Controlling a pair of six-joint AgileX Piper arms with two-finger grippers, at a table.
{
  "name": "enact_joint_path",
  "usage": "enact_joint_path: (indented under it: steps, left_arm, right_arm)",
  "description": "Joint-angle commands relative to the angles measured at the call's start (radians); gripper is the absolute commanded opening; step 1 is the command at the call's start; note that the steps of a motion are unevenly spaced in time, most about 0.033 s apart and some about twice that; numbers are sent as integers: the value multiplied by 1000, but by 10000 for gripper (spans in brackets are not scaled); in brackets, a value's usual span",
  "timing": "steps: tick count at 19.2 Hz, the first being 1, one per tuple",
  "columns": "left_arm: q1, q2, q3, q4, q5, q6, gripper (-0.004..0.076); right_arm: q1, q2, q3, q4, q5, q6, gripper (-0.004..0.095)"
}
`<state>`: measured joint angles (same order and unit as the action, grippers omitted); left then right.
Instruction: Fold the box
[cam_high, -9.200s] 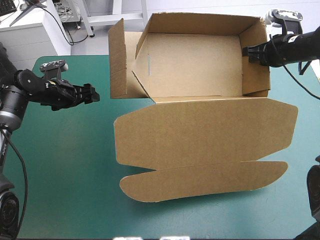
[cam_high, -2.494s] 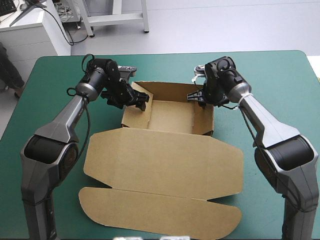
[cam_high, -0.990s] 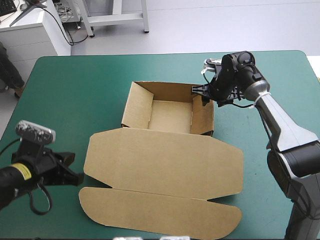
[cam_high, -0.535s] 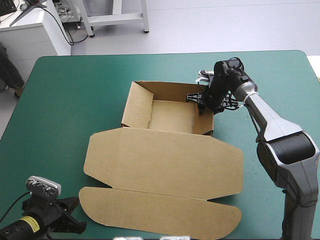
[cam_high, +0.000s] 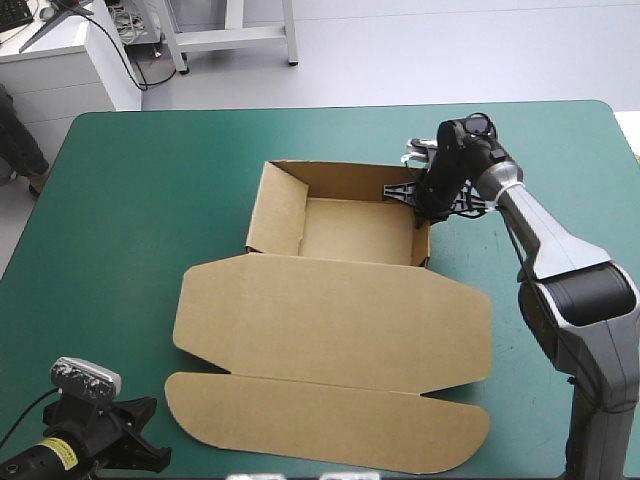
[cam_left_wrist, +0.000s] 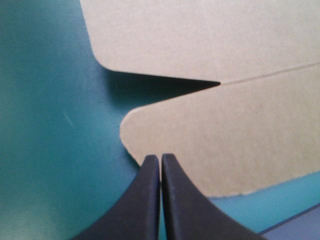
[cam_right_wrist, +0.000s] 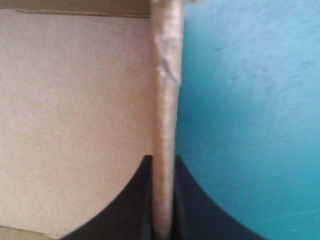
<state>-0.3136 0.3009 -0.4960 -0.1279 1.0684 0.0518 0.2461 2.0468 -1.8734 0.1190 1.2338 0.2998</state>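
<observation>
The brown box stands as an open tray at mid-table, four walls raised, its lid lying flat toward the front with the rounded front flap beyond it. My right gripper is at the far end of the tray's right wall, shut on that wall. In the right wrist view the wall's edge runs up between my right gripper. My left gripper is low at the table's front left corner, shut and holding nothing. Its tip sits at the flap's rounded left corner.
Bare teal-green cover stretches left of the tray and along the far edge. The table's front edge lies close beside the flap, near my left gripper.
The left arm has left the tray's left wall and dropped back to the front left corner. The box has slid slightly to the right. My right gripper stays on the right wall.
</observation>
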Motion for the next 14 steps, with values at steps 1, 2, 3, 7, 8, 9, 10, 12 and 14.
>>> enact_joint_path:
  steps: [1, 2, 3, 7, 8, 9, 10, 12, 14]
  left_arm:
    - [-3, 10, -24, -10, -38, 5, -8]
    - [-3, 10, -24, -10, -36, 5, -8]
    - [-3, 10, -24, -10, -28, 5, -8]
    - [-3, 10, -24, -12, 11, 5, -8]
    - [-3, 10, -24, -12, 11, 5, -8]
    - [-3, 10, -24, -14, 9, 5, -8]
    - [-3, 10, -24, -23, 7, 5, -8]
    - [-3, 10, -24, -24, 7, 5, -8]
    - [-3, 10, -24, -24, 7, 5, -8]
  right_arm:
    - [-115, -116, -22, -71, 19, -28, -2]
    - [-154, -123, -22, -71, 19, -46, -2]
    - [-229, -142, -22, -63, 19, -68, -2]
    - [-484, -171, -22, -77, 19, -170, -2]
    - [-566, -171, -22, -77, 17, -200, -2]
    - [-612, -169, -22, -77, 17, -209, -2]
    - [-700, -162, -22, -78, 17, -221, -2]
    - [-798, -158, -22, -78, 17, -237, -2]
    - [-857, -152, -22, -78, 17, -261, -1]
